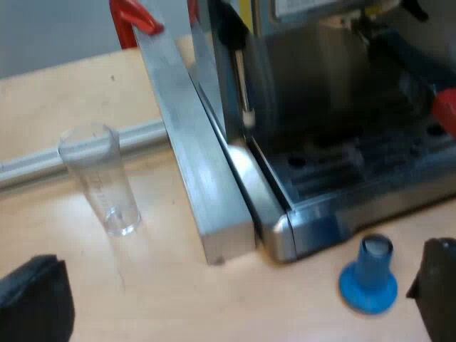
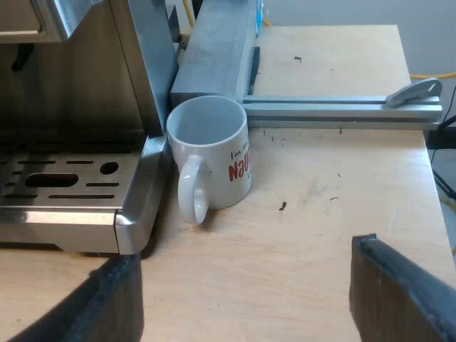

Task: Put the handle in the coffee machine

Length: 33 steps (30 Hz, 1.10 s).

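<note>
- From the left wrist: shiny steel espresso machine, boxy and smooth, with round corners at the base.
- Flat metal drip tray at its front, cut with long slots and round holes.
- Red-tipped handle up over the drip tray, at the machine's front; cannot tell whether locked in.
- Clear measuring glass, tall and round, upright on the wood, apart from the machine.
- Grey metal bar, long and square-edged, between glass and machine, tight against the machine's side.
- Blue tamper, with a wide round foot and a short stem, standing near the drip tray's corner.
- Black left gripper low over the wood, fingers spread far apart, holding nothing; tamper close to one finger.
- From the right wrist: glossy white mug with red letters and a curved ear, upright, just beside the drip tray's side.
- Pale wooden table, flat, with a few dark specks.
- Long grey rail lying on the table behind the mug.
- Black right gripper, dull and blocky, fingers wide apart, nothing between them.
</note>
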Each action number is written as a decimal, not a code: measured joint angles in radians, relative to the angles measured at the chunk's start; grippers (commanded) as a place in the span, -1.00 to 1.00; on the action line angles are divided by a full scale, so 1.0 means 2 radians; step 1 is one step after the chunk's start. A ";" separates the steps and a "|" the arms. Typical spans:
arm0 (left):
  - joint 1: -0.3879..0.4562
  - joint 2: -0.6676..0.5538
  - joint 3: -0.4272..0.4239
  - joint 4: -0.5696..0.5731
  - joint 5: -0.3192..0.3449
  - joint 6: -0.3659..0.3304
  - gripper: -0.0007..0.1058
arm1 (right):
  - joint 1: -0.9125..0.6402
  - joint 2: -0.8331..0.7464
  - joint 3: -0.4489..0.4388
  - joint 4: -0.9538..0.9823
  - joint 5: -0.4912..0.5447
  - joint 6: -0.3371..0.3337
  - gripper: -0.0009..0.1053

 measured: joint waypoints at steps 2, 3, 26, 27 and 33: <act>0.000 0.000 0.007 -0.022 0.000 -0.006 0.99 | 0.000 0.000 0.007 -0.011 0.000 0.000 0.21; -0.001 0.000 0.011 -0.031 0.000 -0.009 0.99 | 0.000 0.000 0.014 -0.022 0.000 0.000 0.21; -0.051 0.000 0.092 -0.080 -0.026 -0.022 0.99 | 0.000 0.001 0.146 -0.070 -0.024 0.030 0.21; -0.051 0.000 0.092 -0.080 -0.026 -0.022 0.99 | 0.000 0.001 0.147 -0.070 -0.024 0.030 0.21; -0.051 0.000 0.092 -0.080 -0.026 -0.022 0.99 | 0.000 0.001 0.152 -0.070 -0.024 0.041 0.21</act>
